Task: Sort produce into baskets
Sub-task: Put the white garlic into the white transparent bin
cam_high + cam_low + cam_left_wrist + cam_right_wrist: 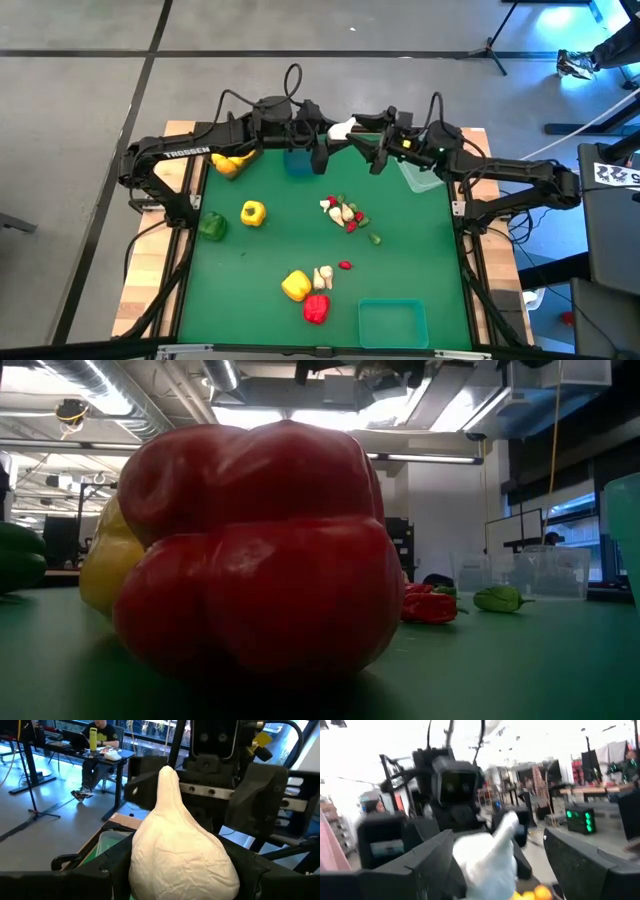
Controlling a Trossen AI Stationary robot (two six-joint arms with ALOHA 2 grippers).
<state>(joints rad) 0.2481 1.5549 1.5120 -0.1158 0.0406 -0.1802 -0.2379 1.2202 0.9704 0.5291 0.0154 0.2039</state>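
Garlic (pixel 182 855) is sitting between the left gripper's (pixel 335 133) fingers, held up high. Right gripper (pixel 372 138) is waiting wide beside it.

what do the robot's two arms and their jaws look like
Both arms are dark, near-black jointed links. The left arm bears white TROSSEN lettering on its upper link, and thin black cables loop above both near the far edge of the green table. The right arm shows a small yellow square by its wrist. The left gripper and the right gripper have broad, flat matte-black fingers.
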